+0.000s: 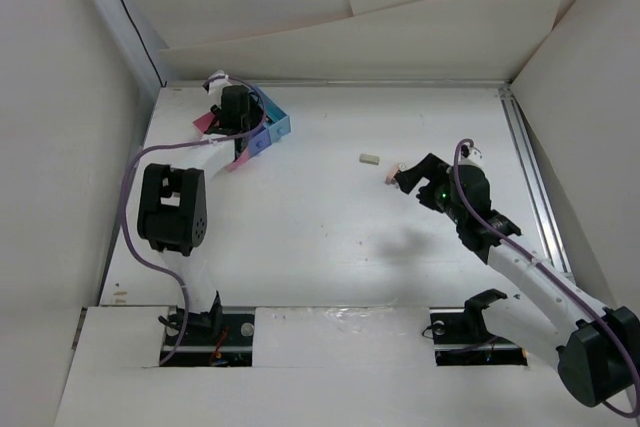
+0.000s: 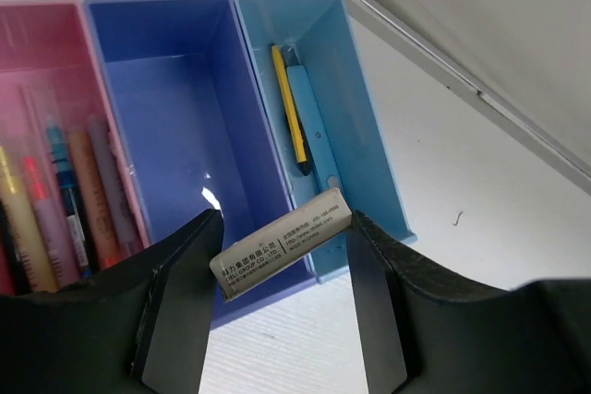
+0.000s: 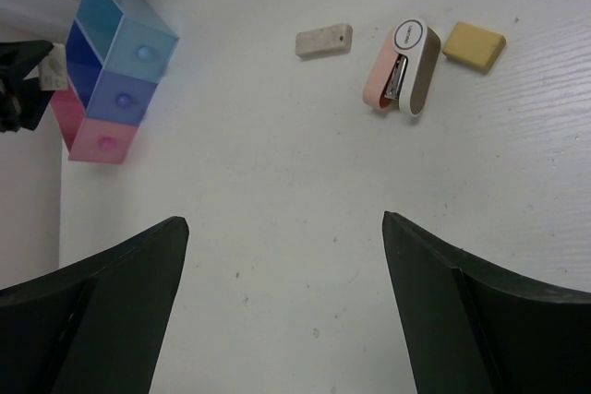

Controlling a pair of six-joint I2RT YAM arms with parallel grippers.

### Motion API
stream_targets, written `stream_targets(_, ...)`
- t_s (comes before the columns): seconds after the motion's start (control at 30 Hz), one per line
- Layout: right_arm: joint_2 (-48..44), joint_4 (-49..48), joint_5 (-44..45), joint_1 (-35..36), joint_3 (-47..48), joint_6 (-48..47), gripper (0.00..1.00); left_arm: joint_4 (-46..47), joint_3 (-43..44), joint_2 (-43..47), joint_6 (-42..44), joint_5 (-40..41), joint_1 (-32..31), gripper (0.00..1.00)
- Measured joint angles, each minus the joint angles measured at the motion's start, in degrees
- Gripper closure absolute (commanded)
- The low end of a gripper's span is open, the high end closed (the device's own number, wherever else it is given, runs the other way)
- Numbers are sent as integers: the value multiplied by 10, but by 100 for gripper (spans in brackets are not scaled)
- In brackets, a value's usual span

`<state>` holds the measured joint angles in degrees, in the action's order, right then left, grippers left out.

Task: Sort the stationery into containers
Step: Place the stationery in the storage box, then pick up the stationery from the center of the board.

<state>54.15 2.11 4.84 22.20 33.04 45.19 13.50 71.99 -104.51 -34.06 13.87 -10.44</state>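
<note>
From above, the left pincer (image 1: 236, 109) hangs over the row of three joined plastic boxes (image 1: 265, 133) at the far-left corner of the white bench (image 1: 320, 247). The right pincer (image 1: 403, 176) hovers mid-bench.

At the left wrist, the pincer is clenched on a beige paper-sleeved eraser (image 2: 282, 244), above the near rim where the purple-blue middle box (image 2: 175, 99) meets the light-blue box (image 2: 365, 126). This looks like the drop-off step, and centring the eraser over one box before letting go seems wise.

At the right wrist, the pincer is released and bare. A plain beige block eraser (image 3: 323, 41) lies ahead on the bench and is likely next.
</note>
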Motion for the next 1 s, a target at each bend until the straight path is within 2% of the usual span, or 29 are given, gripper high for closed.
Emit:
stream_targets(0.3,0,0,-2,0,0,-4,8,-30,24,-32,-10,29,-3,58)
stream_targets(0.37,2,0,-2,0,0,-4,8,-31,24,-32,-11,36,-3,52)
stream_targets(0.43,4,0,-2,0,0,-4,8,-31,24,-32,-13,43,-3,37)
stream_targets(0.57,5,0,-2,0,0,-4,8,-31,24,-32,-16,48,-3,29)
stream_targets(0.7,6,0,-2,0,0,-4,8,-28,21,-28,-16,47,-4,29)
stream_targets(0.77,6,0,-2,0,0,-4,8,-22,11,-16,-16,47,-7,38)
stream_targets(0.83,6,0,-2,0,0,-4,8,-11,-4,5,-10,47,-18,43)
stream_targets(0.9,6,0,-1,0,0,-5,11,5,-18,28,-2,43,-38,46)
stream_targets(1.0,3,0,8,0,0,-5,24,23,-12,45,13,40,-98,45)
